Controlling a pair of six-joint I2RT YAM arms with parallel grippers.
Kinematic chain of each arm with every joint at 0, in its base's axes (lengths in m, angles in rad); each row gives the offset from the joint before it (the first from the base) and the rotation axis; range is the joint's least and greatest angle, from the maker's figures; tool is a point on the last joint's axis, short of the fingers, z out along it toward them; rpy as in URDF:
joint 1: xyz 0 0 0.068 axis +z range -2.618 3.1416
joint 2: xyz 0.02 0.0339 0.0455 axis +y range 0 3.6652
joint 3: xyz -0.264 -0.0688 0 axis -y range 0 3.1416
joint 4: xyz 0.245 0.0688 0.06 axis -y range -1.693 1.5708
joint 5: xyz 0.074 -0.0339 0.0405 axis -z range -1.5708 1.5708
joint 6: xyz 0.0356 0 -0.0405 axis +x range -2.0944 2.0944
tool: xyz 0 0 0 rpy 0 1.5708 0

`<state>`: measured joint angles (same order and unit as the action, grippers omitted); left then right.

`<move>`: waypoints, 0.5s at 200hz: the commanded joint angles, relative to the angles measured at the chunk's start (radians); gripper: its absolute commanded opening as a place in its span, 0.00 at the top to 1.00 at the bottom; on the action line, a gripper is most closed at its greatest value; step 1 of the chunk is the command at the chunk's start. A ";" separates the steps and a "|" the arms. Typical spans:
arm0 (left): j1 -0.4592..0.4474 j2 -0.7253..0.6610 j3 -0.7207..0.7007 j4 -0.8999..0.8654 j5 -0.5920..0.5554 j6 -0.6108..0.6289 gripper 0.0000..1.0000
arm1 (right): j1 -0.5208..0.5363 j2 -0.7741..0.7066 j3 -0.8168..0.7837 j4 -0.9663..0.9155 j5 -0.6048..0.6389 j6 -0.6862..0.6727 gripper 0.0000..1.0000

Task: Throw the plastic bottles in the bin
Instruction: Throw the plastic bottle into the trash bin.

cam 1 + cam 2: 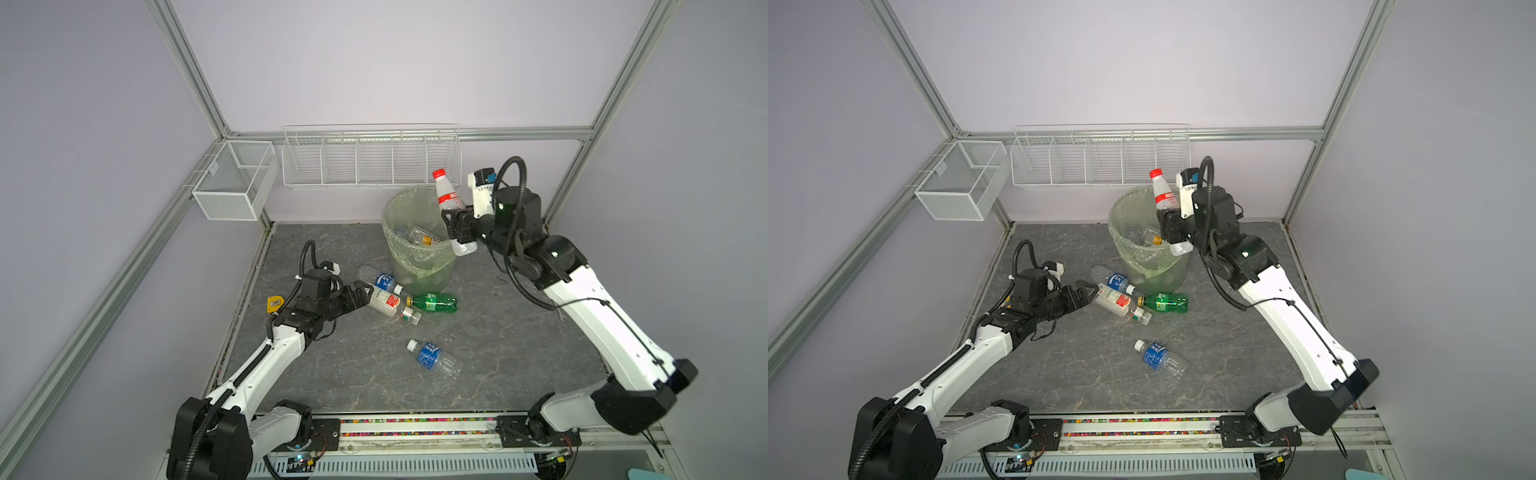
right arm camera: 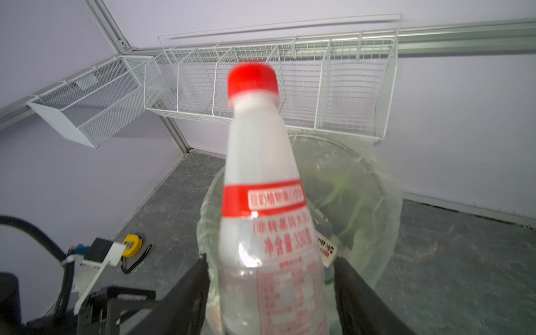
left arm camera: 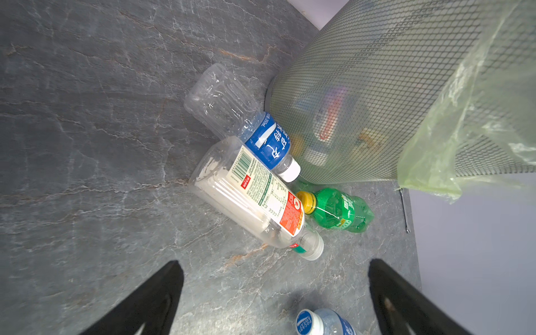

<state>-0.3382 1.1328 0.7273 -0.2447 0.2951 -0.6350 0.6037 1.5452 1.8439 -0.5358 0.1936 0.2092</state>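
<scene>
**A:** Though the red-capped bottle [image 2: 269, 232] comes out smeared in the right wrist view, what can you read of it?

**B:** Tapered milky plastic, clearer lower down, with a red band whose print is blurred but partly readable. It stands cap-up between the fingers of the right tool [image 2: 270, 261]. The jaws are apart, with a sliver of liner showing on each side of the bottle. The frame edge cuts off its base.

**A:** And the bin [image 1: 415, 274]?

**B:** Round fine mesh, lined with a thin, crinkled pale-green bag. The bottle hangs at its rim on the right arm's side. Bottles inside are only blurs through the mesh.

**A:** The left tool [image 3: 275, 262]?

**B:** Jaws wide apart, holding nothing, low over the dark veined counter [image 1: 498, 353], near a milky red-and-green-labelled bottle [image 3: 255, 200]. That one touches a ribbed blue-labelled bottle [image 3: 261, 136] by the bin's foot and lies just beside a green bottle [image 3: 339, 210]. A lone blue-labelled bottle [image 1: 432, 357] lies well apart.
</scene>
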 commanded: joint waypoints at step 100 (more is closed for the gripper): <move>0.005 -0.113 -0.002 -0.047 -0.018 0.003 0.01 | -0.045 -0.016 -0.053 -0.022 -0.067 -0.014 0.12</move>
<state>-0.3382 1.0134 0.7273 -0.2749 0.2806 -0.6350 0.5579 1.6131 1.8622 -0.6296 0.1516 0.1799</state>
